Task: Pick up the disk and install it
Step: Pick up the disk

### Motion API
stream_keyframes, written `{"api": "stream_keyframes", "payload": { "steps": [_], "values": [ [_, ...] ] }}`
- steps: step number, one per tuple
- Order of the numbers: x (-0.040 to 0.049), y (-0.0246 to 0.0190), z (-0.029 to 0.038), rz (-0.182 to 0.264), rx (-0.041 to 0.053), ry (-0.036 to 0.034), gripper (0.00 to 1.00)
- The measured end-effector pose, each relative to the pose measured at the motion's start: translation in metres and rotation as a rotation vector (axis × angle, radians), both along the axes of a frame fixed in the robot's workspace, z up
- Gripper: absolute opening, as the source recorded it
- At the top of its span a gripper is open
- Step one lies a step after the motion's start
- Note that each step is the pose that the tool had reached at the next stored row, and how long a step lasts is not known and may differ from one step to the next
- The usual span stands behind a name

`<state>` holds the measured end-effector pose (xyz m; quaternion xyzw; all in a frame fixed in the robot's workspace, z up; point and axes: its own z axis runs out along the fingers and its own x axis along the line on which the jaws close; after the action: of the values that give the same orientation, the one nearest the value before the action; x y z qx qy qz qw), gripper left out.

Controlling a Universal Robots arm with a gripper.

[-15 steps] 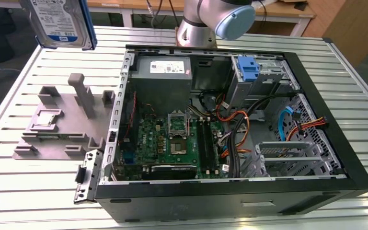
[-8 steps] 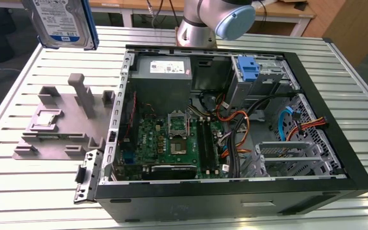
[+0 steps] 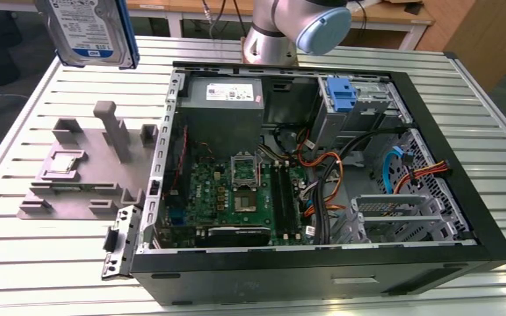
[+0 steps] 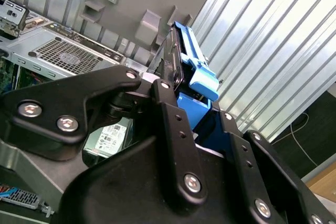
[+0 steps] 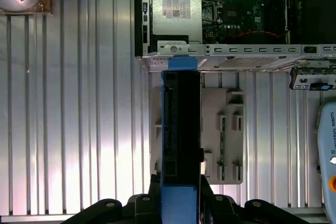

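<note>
The disk [image 3: 90, 29] hangs high above the table at the exterior view's left, a silver drive with a blue-and-white label in a blue bracket, held upright. In both wrist views my gripper [image 5: 181, 203] is shut on the disk [image 5: 181, 129], which I see edge-on, its blue bracket tab pointing towards the case wall. The black fingers [image 4: 164, 95] clamp the disk [image 4: 191, 72] from both sides. Below it lie the grey fixture and the edge of the open computer case.
The open computer case [image 3: 429, 85] lies on the slatted metal table [image 3: 24, 263], with a grey power supply [image 3: 224, 92], a blue caddy [image 3: 341, 92] and loose cables inside. A grey fixture [image 3: 86, 164] with upright posts stands beside the case. The arm's base [image 3: 275, 33] stands behind it.
</note>
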<state>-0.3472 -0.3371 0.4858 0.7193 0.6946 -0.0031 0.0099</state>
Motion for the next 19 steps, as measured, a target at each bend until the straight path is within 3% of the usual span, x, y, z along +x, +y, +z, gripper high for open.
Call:
{"api": "stream_keyframes", "payload": {
  "steps": [19],
  "values": [
    [0.0117,0.0000,0.0000,0.000,0.0002,0.0000,0.36]
  ]
}}
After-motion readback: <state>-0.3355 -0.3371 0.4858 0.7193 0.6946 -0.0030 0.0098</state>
